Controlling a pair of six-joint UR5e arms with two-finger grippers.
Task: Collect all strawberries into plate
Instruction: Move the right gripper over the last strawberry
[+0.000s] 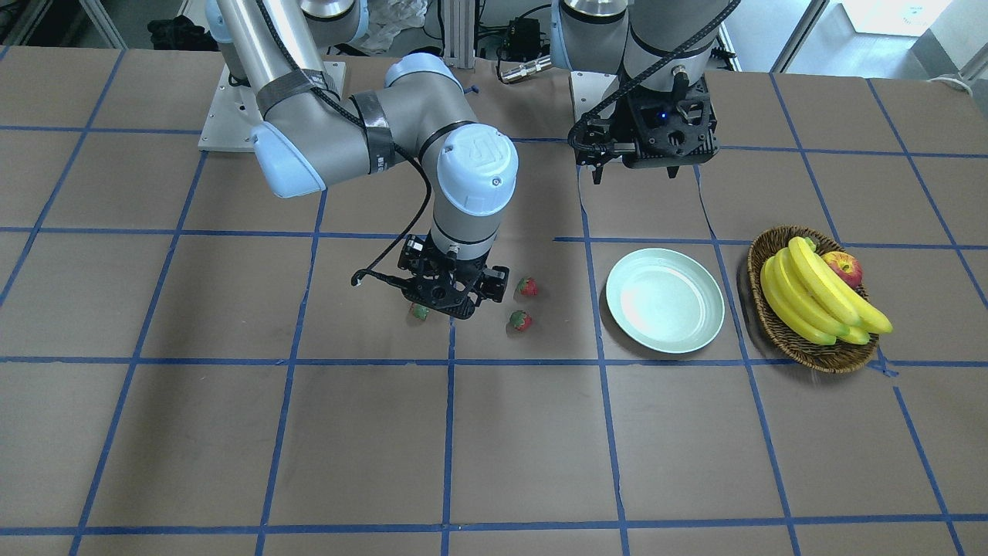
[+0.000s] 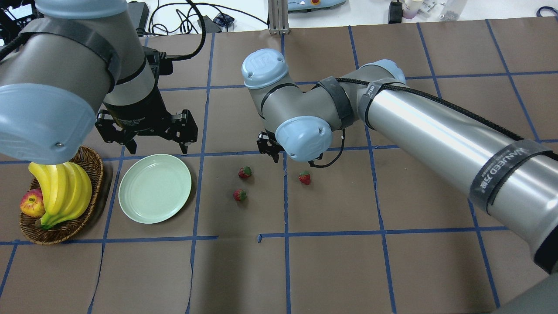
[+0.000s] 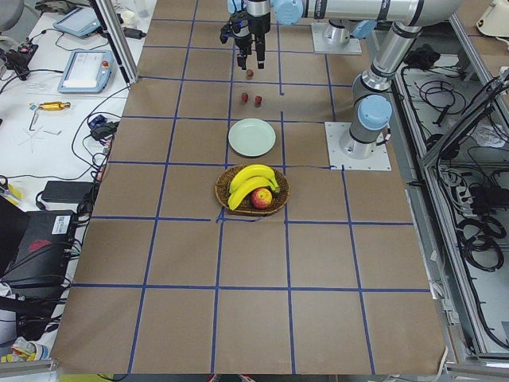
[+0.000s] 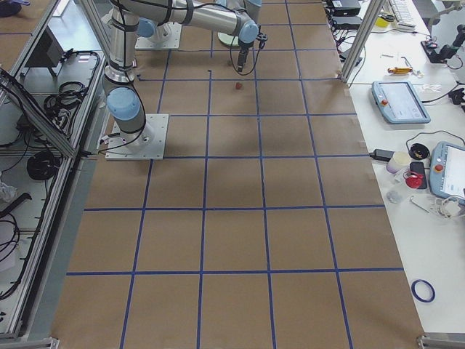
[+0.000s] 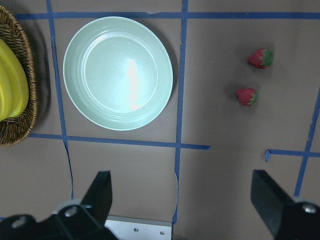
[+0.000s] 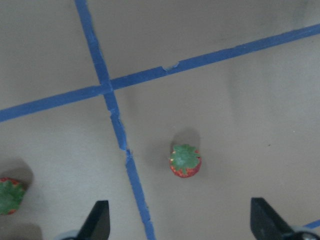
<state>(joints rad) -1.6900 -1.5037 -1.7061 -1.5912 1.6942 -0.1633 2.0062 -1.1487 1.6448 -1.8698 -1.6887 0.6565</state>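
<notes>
Found the right gripper (image 6: 180,210) spread wide, with nothing between its fingers and touching nothing, hanging low over one strawberry (image 6: 185,161). Saw this strawberry standing on the brown tabletop (image 6: 240,100) with the green cap upward, just beside a blue tape line (image 6: 120,135), about in line with the middle of the gap and a little ahead of the fingertips in the wrist view. Judged it light, small and rounded, so likely to roll or to slip out if pinched near the tip. Could not tell whether it was a soft real fruit or a stiff imitation. Thought it best to take hold across the widest part of the red body, below the leaves and not on the cap, with a gentle closing. Counted a second strawberry (image 2: 245,172) and a third strawberry (image 2: 239,195), near each other, between the first one and the plate (image 2: 154,188). Saw all three on the tabletop and none in the plate. Found the plate empty and well apart from the right gripper, with a wicker basket (image 2: 98,174) holding bananas (image 2: 65,187) and an apple (image 2: 31,205) just beside it on the other side. Found the left gripper (image 5: 182,185) also opened wide and empty, raised above the tabletop near the plate and touching nothing.
</notes>
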